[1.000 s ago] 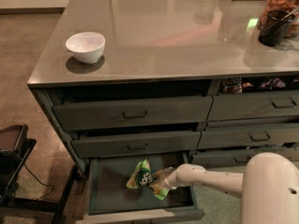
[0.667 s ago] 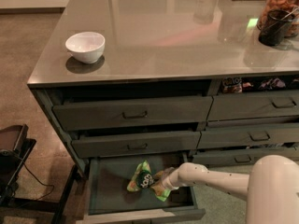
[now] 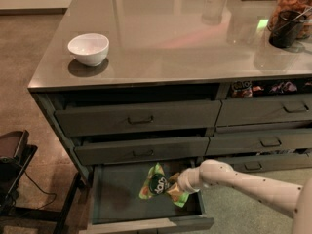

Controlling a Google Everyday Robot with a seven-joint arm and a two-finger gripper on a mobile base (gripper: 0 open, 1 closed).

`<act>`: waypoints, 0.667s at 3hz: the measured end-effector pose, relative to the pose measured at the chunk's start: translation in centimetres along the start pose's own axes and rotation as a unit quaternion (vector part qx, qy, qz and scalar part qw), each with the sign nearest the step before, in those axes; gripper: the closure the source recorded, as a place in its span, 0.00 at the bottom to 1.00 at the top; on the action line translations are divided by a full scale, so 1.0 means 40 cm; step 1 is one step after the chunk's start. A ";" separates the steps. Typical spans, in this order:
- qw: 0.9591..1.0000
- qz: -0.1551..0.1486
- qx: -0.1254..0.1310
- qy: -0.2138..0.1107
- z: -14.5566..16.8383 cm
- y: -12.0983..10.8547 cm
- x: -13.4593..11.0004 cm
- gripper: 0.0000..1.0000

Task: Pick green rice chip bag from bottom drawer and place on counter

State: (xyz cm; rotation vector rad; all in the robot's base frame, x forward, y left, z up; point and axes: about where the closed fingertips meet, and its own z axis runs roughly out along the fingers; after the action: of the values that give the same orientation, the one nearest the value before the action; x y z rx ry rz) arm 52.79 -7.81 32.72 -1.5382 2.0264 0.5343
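- The table (image 3: 195, 38), glossy grey-brown, tops the dark cabinet.
- The bottom drawer (image 3: 117, 196) stands pulled open.
- A white arm (image 3: 243, 182) reaches into it from the right.
- A white bowl (image 3: 88, 48) sits near the table's left edge.
- The green rice chip bag (image 3: 157, 183) hangs from the gripper, off the drawer's floor.
- The jaws are at the bag's right edge; they grip it.

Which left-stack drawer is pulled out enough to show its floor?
The bottom drawer; the two handled ones above sit nearly shut. The tool is in it, at the green rice chip bag.
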 end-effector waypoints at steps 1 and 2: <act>1.000 -0.010 0.014 -0.006 -0.121 -0.036 -0.118 1.00; 0.998 -0.042 0.051 -0.023 -0.266 -0.087 -0.306 1.00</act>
State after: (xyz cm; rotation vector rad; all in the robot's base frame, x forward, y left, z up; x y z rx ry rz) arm 56.79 -5.97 48.70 -1.5282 1.9162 0.4236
